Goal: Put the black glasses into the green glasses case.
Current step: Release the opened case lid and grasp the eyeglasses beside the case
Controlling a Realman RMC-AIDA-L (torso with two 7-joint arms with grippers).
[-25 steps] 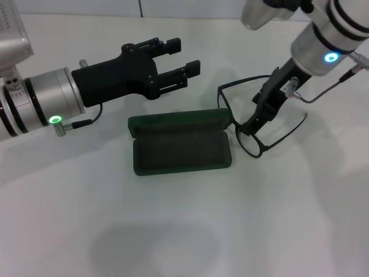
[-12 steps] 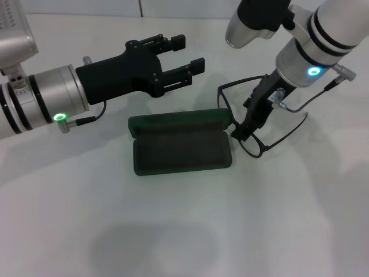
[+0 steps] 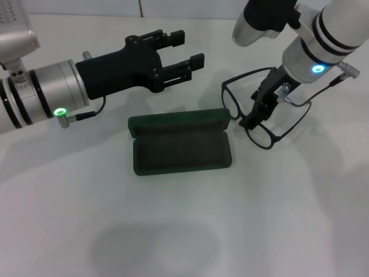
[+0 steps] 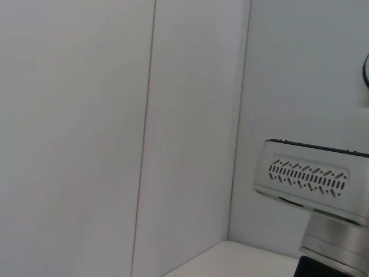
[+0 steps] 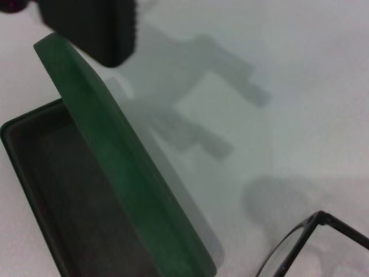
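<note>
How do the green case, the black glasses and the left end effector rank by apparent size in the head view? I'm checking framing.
1. green glasses case.
2. left end effector and black glasses: too alike, and the end effector may sit nearer the camera.

**A bare robot test bench**

You are looking at a lab-style test setup, not a home. The desk (image 3: 190,231) is a plain white surface, and behind it stand smooth pale wall panels (image 4: 115,115) with thin vertical seams. A metal robot arm housing with vent slots (image 4: 308,176) shows nearby.
</note>
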